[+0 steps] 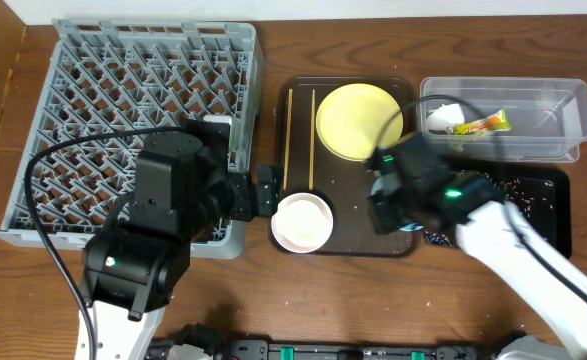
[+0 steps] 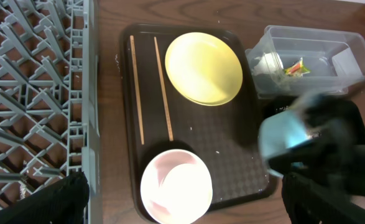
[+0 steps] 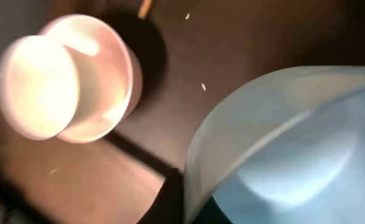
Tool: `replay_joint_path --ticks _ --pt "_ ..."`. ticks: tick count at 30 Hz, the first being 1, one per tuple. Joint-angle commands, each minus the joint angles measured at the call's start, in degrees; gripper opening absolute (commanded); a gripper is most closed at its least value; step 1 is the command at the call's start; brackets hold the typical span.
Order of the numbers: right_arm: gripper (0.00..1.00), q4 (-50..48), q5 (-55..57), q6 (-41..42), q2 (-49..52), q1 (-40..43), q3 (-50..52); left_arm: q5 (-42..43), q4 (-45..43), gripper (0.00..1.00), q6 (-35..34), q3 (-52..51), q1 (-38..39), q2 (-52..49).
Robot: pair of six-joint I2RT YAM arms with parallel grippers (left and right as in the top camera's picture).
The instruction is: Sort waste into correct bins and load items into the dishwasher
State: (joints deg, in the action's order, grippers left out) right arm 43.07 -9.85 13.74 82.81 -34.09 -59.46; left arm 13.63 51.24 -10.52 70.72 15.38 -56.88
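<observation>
light blue bowl [image 3: 281,143] w/ rim pinched in rt pincer [image 3: 183,194].

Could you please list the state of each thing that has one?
dish rack: no dishes visible
yellow plate: flat on brown tray, empty
chopsticks: lying parallel on the tray
white bowl: upright on the tray
light blue bowl: held, tilted, by right gripper
clear tub: contains wrapper and crumpled paper
left gripper: open, empty
</observation>
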Motion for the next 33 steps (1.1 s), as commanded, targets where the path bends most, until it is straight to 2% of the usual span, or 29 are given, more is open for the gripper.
replay_joint_path --ticks 1,3,9,10,13,17,20,26,28,30,32,33 --pt "0.01 -3.15 9.73 3.39 6.23 -3.45 0.28 0.50 0.17 0.99 -0.33 1.14 -0.26 0.02" --pt "0.02 -4.20 10.05 3.41 8.68 -3.78 0.26 0.50 0.20 0.99 -0.33 1.14 -0.26 0.02" --pt "0.47 -3.76 1.46 1.42 9.55 -3.76 -1.31 0.52 0.20 0.99 -0.33 1.14 -0.24 0.02" --pt "0.49 -3.28 -0.28 1.42 9.16 -3.74 -2.25 0.59 0.24 0.99 -0.35 1.14 -0.24 0.02" --pt "0.51 -2.60 -7.74 1.40 8.28 -3.69 -5.49 2.19 2.23 0.99 -0.48 1.16 -0.22 0.04" --pt "0.54 -2.60 -16.55 1.84 8.26 -3.78 -8.63 -1.22 2.03 0.99 -0.07 1.25 -0.33 0.59" --pt "0.55 -2.64 -16.24 2.54 8.28 -3.78 -9.01 -7.04 2.51 0.99 -0.07 1.27 -0.33 2.16" --pt "0.56 -3.56 -10.47 2.58 11.06 -5.22 -8.76 -13.51 2.27 0.99 -0.66 1.33 -0.33 7.93" --pt "0.55 -4.52 -10.64 2.56 13.07 -5.84 -8.76 -18.27 2.62 1.00 -6.25 1.33 -0.66 9.33" --pt "0.55 -5.64 -11.45 2.56 15.08 -6.71 -8.76 -19.02 3.61 0.98 -11.80 1.33 -1.77 10.10" --pt "0.52 -6.45 -11.13 2.56 16.98 -7.80 -8.76 -18.60 4.72 0.98 -13.92 1.33 -2.78 10.23" --pt "0.47 -6.60 -10.23 2.60 17.84 -8.26 -8.76 -18.58 5.27 0.98 -14.29 1.33 -3.10 10.21"
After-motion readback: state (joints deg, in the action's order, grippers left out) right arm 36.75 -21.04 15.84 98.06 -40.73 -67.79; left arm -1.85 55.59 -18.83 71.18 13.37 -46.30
